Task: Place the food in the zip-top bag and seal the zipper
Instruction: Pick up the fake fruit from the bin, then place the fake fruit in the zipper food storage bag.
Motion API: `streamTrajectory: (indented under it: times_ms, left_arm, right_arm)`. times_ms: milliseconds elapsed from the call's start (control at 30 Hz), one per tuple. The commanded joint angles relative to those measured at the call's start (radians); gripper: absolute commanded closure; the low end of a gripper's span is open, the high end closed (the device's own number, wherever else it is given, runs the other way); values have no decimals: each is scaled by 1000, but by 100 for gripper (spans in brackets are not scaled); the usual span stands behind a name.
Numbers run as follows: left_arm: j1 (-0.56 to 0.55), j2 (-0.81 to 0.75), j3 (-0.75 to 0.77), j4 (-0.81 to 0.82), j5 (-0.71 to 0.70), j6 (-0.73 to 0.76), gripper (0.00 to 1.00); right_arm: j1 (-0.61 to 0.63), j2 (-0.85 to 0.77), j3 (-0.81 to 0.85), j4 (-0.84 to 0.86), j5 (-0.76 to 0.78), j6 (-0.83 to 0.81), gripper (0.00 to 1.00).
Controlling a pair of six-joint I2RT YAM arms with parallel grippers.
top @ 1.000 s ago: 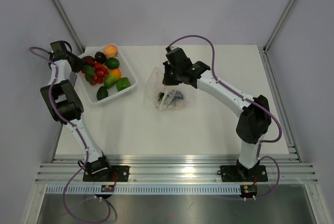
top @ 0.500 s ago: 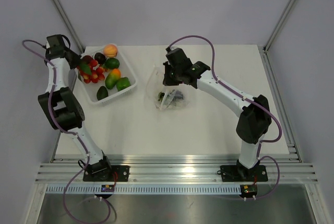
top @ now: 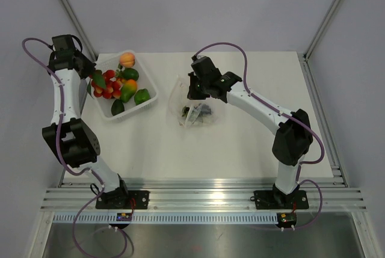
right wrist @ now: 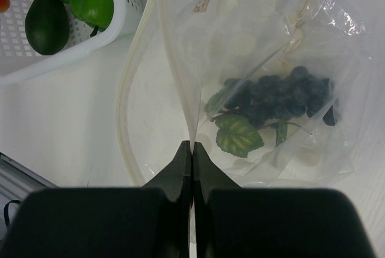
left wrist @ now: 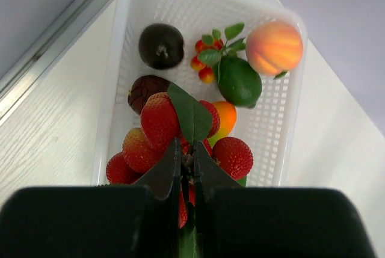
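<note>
The food (top: 127, 88) is mostly at the table's left rear, inside the white tray (top: 151, 98). The left wrist view shows a peach (left wrist: 274, 47), a green fruit (left wrist: 239, 82), an orange piece (left wrist: 225, 115), two dark pieces and some small red berries there. The left gripper (left wrist: 187, 160) is clenched on the stem of a red berry cluster (left wrist: 159, 122) bearing two green leaves (left wrist: 191, 113), and holds it over the tray's left side. Whether the cluster touches the pieces beneath cannot be told.

The zip-top bag (top: 178, 98) lies on the table (top: 252, 144) to the right of the tray, near it but apart. It contains a dark grape bunch (right wrist: 278, 97) with green leaves. Its mouth faces the tray and stands open. The zipper (right wrist: 177, 71) is unsealed, one lip bowed away from the other. The right gripper (right wrist: 191, 148) has its jaws pressed together on one lip of the zipper. In the right wrist view, the tray's corner, holding green pieces, sits just beside the bag's mouth.
</note>
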Motion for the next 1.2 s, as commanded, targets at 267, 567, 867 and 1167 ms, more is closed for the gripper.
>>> streamTrajectory:
  times_ms: [267,567,867,1167]
  left_arm:
    - [-263,-296,-81,-16,182,36,100]
    - [-367,-420,-254,207,426,-174,100]
    - [-381,-477,-400,333,531,-268,100]
    - [-381,-499,-351,252,593,-215,100]
  right_arm:
    - [0,1,76,26,-58,16,100]
    - [2,-17,73,38,-105,48,100]
    - [0,-17,83,63,-179,92,100]
    - [0,15,119,56,-194,109,100]
